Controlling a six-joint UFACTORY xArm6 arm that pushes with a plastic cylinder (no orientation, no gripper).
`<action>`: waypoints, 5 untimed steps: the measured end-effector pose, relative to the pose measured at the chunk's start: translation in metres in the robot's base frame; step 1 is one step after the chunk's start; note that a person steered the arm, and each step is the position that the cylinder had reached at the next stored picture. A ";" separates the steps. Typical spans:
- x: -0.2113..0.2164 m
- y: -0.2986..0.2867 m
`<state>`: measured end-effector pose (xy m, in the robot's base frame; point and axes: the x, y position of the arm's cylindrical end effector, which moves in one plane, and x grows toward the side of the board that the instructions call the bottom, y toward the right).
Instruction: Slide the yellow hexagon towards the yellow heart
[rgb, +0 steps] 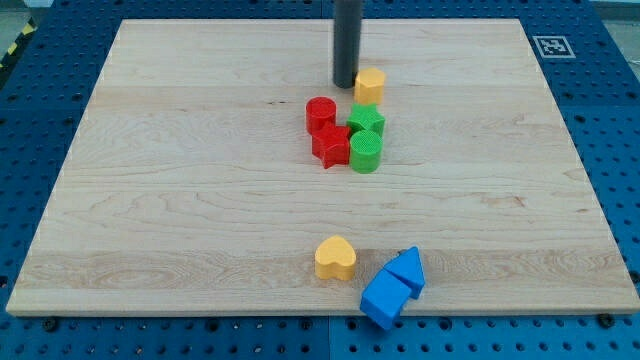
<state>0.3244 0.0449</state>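
The yellow hexagon (370, 84) sits on the wooden board near the view's top centre. My tip (346, 84) is the lower end of a dark rod; it stands just left of the hexagon, touching or nearly touching its left side. The yellow heart (335, 258) lies near the view's bottom centre, far below the hexagon.
A cluster lies between hexagon and heart: a red cylinder (320, 112), a red star (331, 144), a green star (366, 122) and a green cylinder (365, 152). Two blue blocks (392, 286) sit right of the heart at the board's bottom edge (200, 313).
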 end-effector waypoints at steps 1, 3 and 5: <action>0.001 0.033; 0.026 0.069; 0.050 0.091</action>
<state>0.3741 0.1364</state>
